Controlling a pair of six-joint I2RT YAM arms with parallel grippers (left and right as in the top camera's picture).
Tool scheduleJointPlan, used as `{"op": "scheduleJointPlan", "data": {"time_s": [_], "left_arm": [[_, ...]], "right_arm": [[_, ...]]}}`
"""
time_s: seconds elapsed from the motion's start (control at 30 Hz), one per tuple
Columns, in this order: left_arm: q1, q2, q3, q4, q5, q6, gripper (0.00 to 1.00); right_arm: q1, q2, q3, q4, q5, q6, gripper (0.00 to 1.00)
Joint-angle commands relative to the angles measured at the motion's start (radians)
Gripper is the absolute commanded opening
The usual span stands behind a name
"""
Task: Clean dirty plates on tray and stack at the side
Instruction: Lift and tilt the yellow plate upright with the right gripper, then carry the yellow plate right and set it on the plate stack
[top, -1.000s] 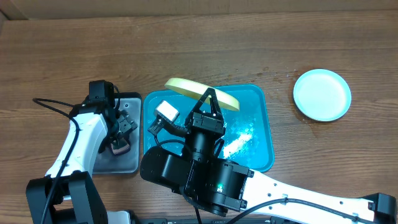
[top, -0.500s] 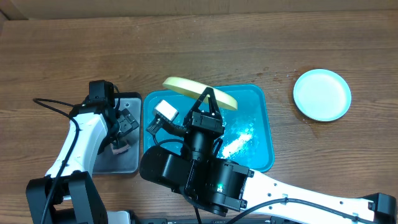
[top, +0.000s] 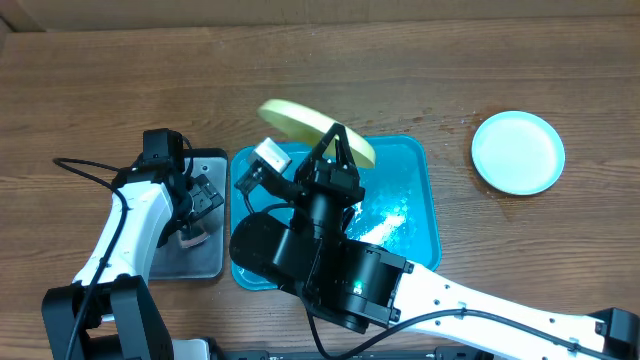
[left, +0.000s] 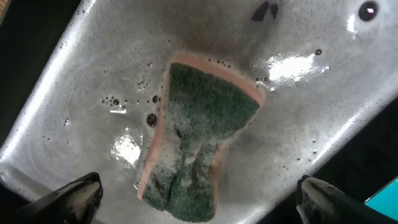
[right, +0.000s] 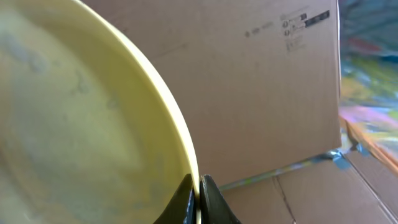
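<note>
Far left: grey tray (top: 195, 258), wet, beaded with bubbles; one sponge (left: 202, 134) lies in it, green scrub face up over a pink body, soapy; nothing else in it that I can see. Left gripper (left: 199, 198) hangs just above the sponge, jaws spread wide, holding nothing.

Centre: teal tray (top: 415, 215), film of water and suds glinting on its floor; no plate seen flat in it, though the arm hides its near left part.

Yellow plate (top: 300, 122) is in the air, tilted, over the teal tray's far left corner and overhanging the rim toward the far side; right gripper (top: 337, 135) has its jaws pinched on the plate's near rim, fingers (right: 186, 193) pressed together across the thin edge.

Handling, as judged: light, stiff plastic, not fragile; likely wet, so slippery; a rim pinch is the only hold on so shallow a plate, and it may swivel in the jaws.

Right: blue-white plate (top: 518, 152) lies flat on the table, well apart from the teal tray, looks clean; no third plate in view.
</note>
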Motion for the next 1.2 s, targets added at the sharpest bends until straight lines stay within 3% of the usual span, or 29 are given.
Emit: {"op": "scheduleJointPlan", "data": {"time_s": [0.0, 0.27, 0.33, 0.4, 0.5, 0.63, 0.7, 0.8, 0.93, 1.03, 1.17], "left_arm": [[0.003, -0.003, -0.005, 0.004, 0.01, 0.012, 1.0], [0.003, -0.003, -0.005, -0.008, 0.015, 0.012, 1.0], [0.003, -0.003, -0.005, -0.007, 0.015, 0.012, 1.0], [0.003, -0.003, -0.005, -0.008, 0.015, 0.012, 1.0], [0.002, -0.003, -0.005, -0.005, 0.015, 0.012, 1.0], [0.002, -0.003, -0.005, -0.007, 0.015, 0.012, 1.0], [0.002, -0.003, -0.005, -0.008, 0.015, 0.012, 1.0], [0.002, -0.003, -0.005, -0.003, 0.015, 0.012, 1.0], [0.002, -0.003, -0.005, -0.012, 0.015, 0.012, 1.0], [0.002, -0.003, -0.005, -0.014, 0.015, 0.012, 1.0], [0.002, -0.003, -0.005, -0.011, 0.016, 0.012, 1.0]], "right_arm": [[0.002, -0.016, 0.022, -0.011, 0.027, -0.045, 0.04], [0.016, -0.011, 0.021, 0.018, -0.008, 0.032, 0.04], [0.02, -0.005, 0.021, 0.031, 0.08, 0.004, 0.04], [0.023, -0.009, 0.021, 0.022, 0.03, 0.085, 0.04], [0.031, -0.003, 0.021, 0.022, 0.066, 0.044, 0.04], [0.014, 0.0, 0.021, -0.003, 0.037, 0.098, 0.04], [0.011, 0.0, 0.021, -0.024, 0.012, 0.239, 0.04], [-0.012, 0.001, 0.018, -0.219, -0.251, 0.458, 0.04], [-0.125, 0.013, 0.017, -0.429, -0.805, 0.792, 0.04], [-0.264, 0.024, -0.019, -0.46, -1.069, 1.014, 0.04], [-0.455, 0.037, -0.082, -0.451, -1.228, 1.173, 0.04]]}}
